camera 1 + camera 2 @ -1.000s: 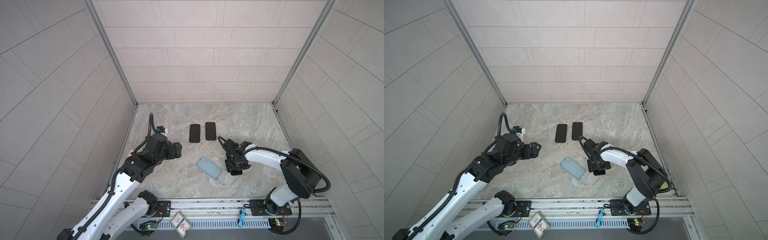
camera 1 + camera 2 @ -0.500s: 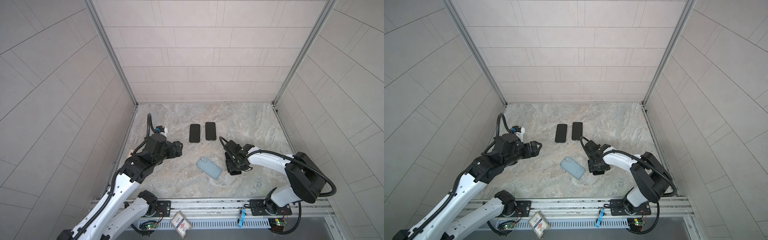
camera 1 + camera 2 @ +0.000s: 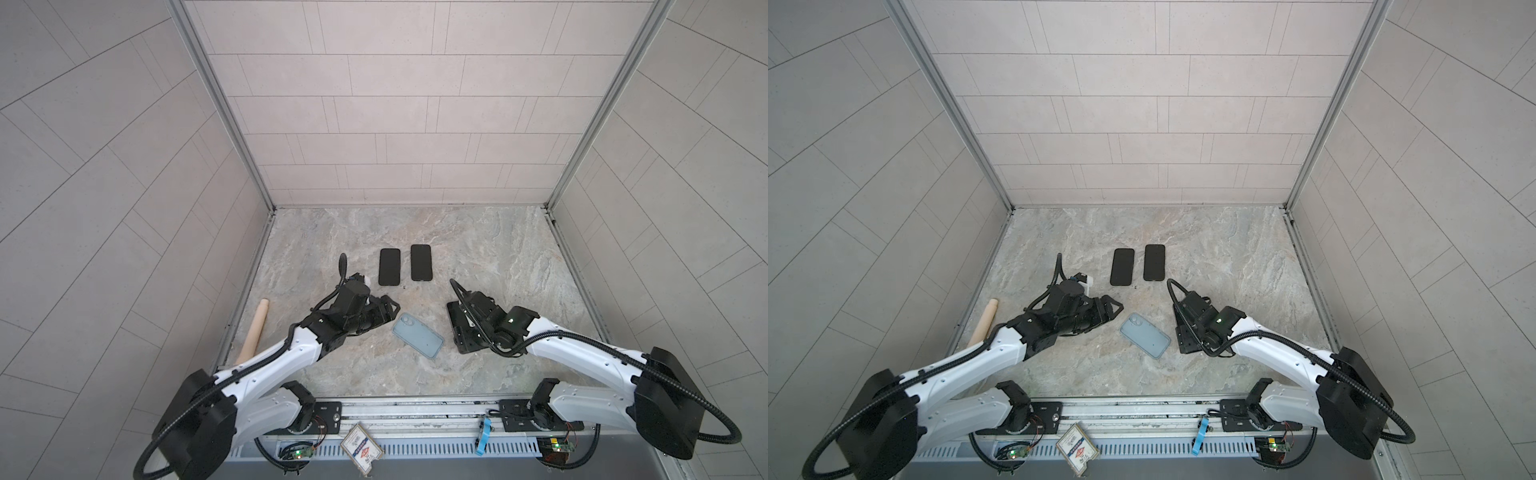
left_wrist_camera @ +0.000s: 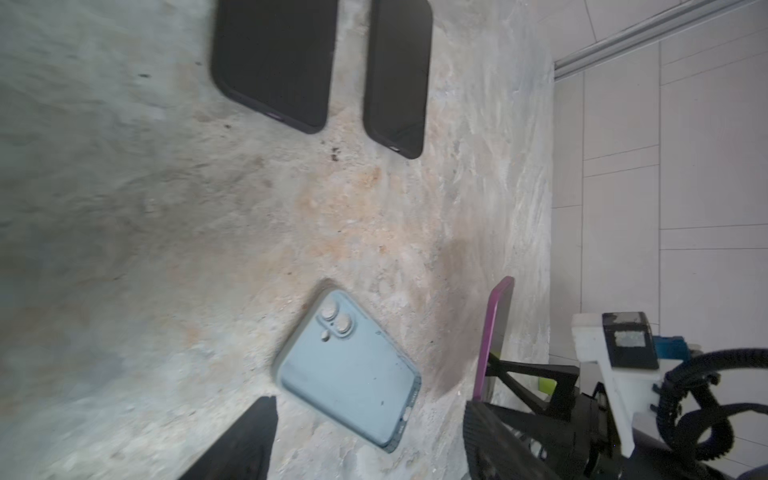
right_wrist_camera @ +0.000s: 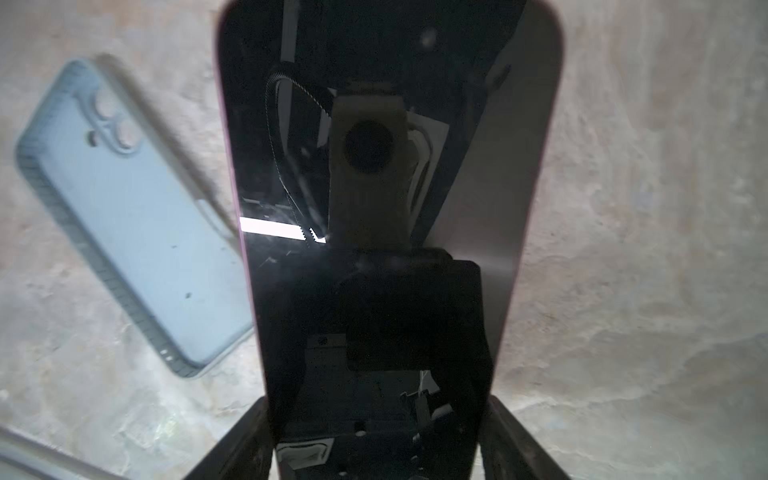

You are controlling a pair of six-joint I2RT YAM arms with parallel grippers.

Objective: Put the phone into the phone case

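The light blue phone case [image 3: 417, 335] [image 3: 1145, 335] lies flat on the marble table, its camera cut-out facing up and toward my left gripper. My left gripper [image 3: 390, 314] [image 4: 368, 415] hovers open at that end, and a corner of the case [image 4: 349, 370] shows between its fingers, untouched. My right gripper [image 3: 457, 328] [image 5: 376, 415] is just right of the case. It is shut on the phone [image 5: 386, 199], a dark-screened one with a pink edge [image 4: 495, 332], gripped by its long sides and held roughly flat, screen up.
Two black slabs [image 3: 389, 267] [image 3: 421, 262] lie side by side further back on the table. A wooden rod [image 3: 255, 330] rests along the left wall rail. The metal rail [image 3: 415, 405] borders the table's front edge.
My left gripper has moved right, up to the case's camera end, and its jaws have narrowed a little. The right gripper keeps the phone beside the case, its arm shifted slightly.
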